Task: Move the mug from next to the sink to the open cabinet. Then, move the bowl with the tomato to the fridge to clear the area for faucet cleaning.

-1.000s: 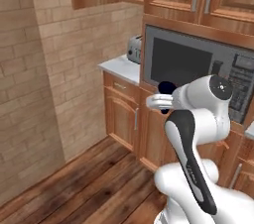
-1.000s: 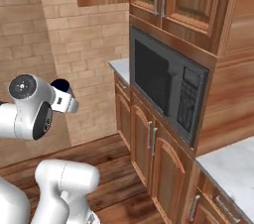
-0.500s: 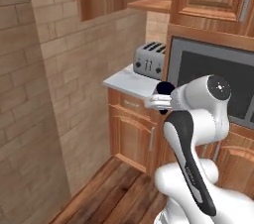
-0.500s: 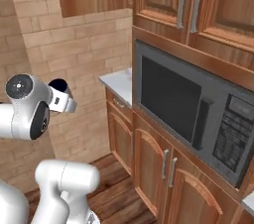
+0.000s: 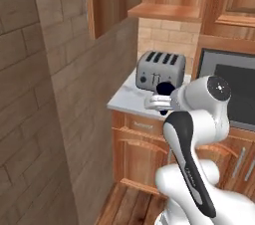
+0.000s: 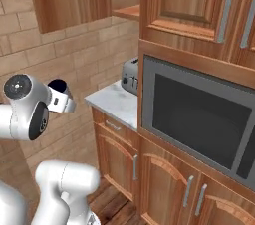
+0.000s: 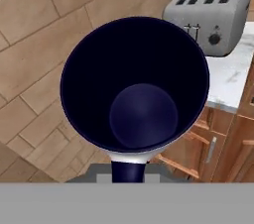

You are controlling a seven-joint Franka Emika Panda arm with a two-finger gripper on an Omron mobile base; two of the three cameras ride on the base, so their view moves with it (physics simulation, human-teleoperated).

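left base view: you've got the mug (image 5: 163,89) up in the gripper (image 5: 158,102), carried in front of the toaster (image 5: 160,71) on the marble counter (image 5: 130,103), with the open cabinet (image 5: 167,12) above, so i'd call the first leg half done and the bowl untouched. right base view: mug beside the wrist, and a microwave (image 6: 199,114) off to the side. hand view: straight down the navy inside, jaws clamped on the mug, fingers hidden.
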